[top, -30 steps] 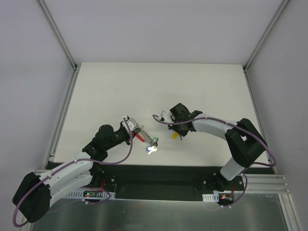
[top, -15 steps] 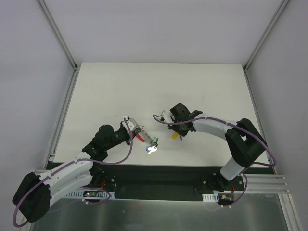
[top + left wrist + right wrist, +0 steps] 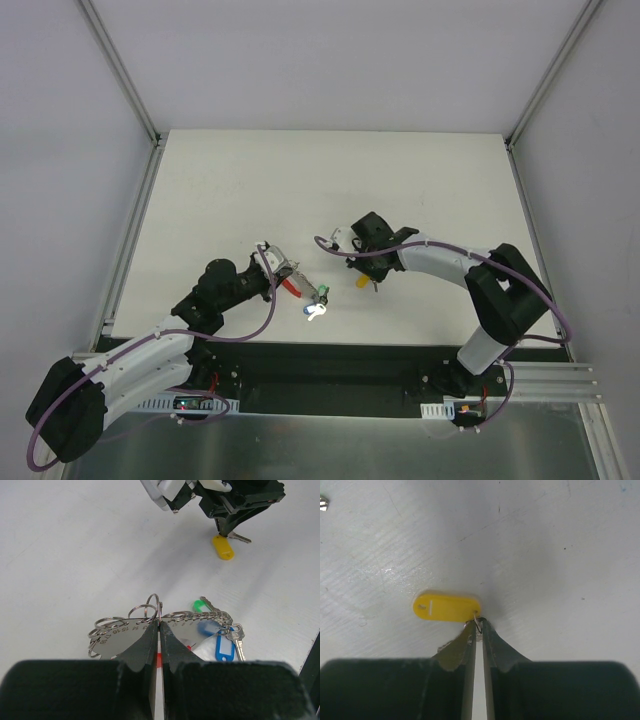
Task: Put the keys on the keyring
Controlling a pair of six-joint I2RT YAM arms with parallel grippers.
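A white worktop (image 3: 420, 180) sits between pale grey walls (image 3: 330, 60) and aluminium frame posts (image 3: 120, 70). Since a second ago the left arm has not moved, while the right arm has edged slightly leftward. The left arm reaches low and forward, its left end effector (image 3: 159, 625) clamped shut on the keyring (image 3: 152, 602), with green- and blue-capped keys (image 3: 223, 647) lying just beside. The right arm bends inward, its right end effector (image 3: 478, 625) nearly closed, pinching the yellow-capped key (image 3: 447, 607) against the worktop.
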